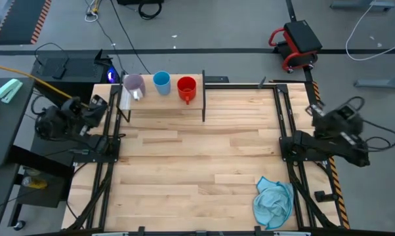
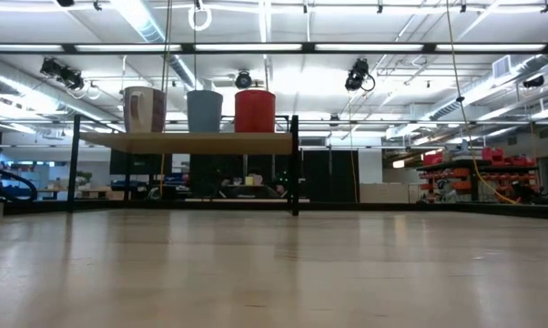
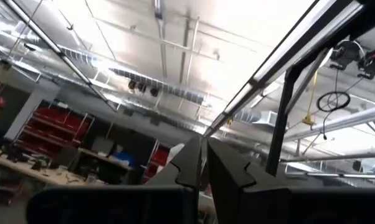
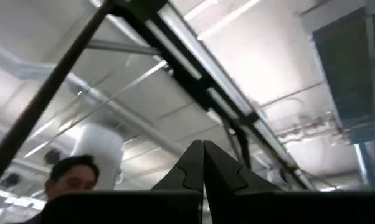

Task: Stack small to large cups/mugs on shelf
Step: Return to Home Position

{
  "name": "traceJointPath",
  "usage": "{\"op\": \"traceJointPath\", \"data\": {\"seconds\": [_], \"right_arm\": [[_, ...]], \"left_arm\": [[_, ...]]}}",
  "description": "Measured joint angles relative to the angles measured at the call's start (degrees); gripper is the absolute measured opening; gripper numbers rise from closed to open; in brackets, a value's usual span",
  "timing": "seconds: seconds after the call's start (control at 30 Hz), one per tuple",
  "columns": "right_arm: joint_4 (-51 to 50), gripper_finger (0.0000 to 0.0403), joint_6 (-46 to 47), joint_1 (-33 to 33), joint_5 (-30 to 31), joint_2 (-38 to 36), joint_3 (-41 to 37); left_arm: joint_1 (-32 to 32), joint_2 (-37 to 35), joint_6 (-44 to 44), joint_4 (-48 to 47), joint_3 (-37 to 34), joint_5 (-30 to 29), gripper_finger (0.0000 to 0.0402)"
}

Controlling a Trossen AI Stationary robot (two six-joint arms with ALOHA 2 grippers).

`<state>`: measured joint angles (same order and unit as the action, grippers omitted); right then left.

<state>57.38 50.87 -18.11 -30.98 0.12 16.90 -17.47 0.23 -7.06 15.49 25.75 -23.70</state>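
shelf (image 2: 187,142) top unseen low view | cups (image 1: 161,82) aligned | left tool (image 3: 204,163), right tool (image 4: 203,163) closed

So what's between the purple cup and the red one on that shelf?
The light blue cup, upright and touching neither neighbour on the shelf; the high and low views both show it.

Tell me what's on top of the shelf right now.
Three cups stand in a row on the shelf: the purple cup, the blue cup, the red mug. Whether anything lies inside them cannot be seen.
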Motion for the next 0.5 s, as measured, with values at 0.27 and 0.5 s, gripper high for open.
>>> {"op": "traceJointPath", "data": {"seconds": [0.27, 0.5], "right_arm": [[3.4, 0.0010, 0.0, 0.0, 3.7, 0.1, -12.6], [-0.6, 0.0010, -1.2, 0.0, -0.2, 0.2, -16.2]], "left_arm": [[0.0, 0.0, -3.2, 2.2, -7.7, 0.1, 0.0024], [0.0, 0.0, -3.0, 2.1, -13.4, 3.0, 0.0030]]}}
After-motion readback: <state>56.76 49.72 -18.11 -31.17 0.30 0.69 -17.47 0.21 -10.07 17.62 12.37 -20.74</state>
